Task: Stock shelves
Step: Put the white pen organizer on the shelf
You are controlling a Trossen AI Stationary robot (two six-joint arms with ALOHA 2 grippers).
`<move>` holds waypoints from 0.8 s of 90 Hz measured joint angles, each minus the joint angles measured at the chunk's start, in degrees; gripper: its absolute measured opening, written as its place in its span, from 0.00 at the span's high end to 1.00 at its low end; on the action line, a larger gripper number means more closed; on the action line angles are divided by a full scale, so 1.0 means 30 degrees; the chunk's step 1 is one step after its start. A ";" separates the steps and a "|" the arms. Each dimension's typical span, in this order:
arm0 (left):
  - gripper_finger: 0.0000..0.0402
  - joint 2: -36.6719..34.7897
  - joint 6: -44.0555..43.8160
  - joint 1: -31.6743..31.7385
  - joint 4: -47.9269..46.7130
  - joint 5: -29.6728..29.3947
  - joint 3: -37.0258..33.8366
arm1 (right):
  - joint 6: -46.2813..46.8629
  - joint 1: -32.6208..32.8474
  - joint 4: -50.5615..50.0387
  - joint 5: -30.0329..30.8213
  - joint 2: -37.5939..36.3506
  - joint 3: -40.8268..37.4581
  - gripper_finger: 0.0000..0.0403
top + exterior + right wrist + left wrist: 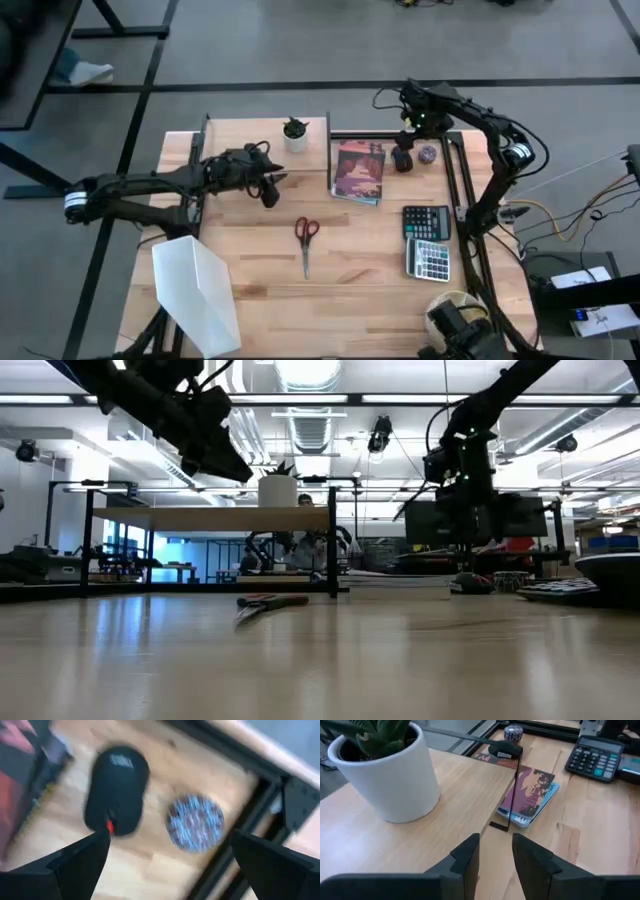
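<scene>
shelf (260, 140): low riser with a light-wood top board on thin black legs, standing at the far left part of the desk (340, 300); its long axis runs left to right along the desk's far edge, from about the black leg frame at the left end to the leg frame just beside the book
on the shelf: a white pot with a small green plant (295, 133) sits upright near the shelf's right end
left gripper (270, 190): hangs over the shelf's front edge, near its middle, just left of the plant pot; fingers (467, 857) slightly parted with a narrow gap, holding nothing
right gripper (404, 158): lowered at the far right corner of the desk, over a black mouse (116, 790) and beside a small blue-patterned round object (195, 823); fingers (80, 860) spread wide, nothing between them
book (358, 171): lies flat on the desk just right of the shelf, dark red cover up
scissors (306, 238): red handles, flat on the desk in front of the shelf, blades pointing to the near edge
calculators: 2, a dark one (427, 222) and a lighter one (430, 260), near the right edge
white file holder (195, 290): near left corner of the desk
</scene>
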 joint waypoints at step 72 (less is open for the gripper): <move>0.71 -0.0109 0.1945 -0.0058 -0.0060 0.0194 0.0000 | 1.0240 1.2424 -0.2511 -0.0085 -0.9848 -0.3303 0.02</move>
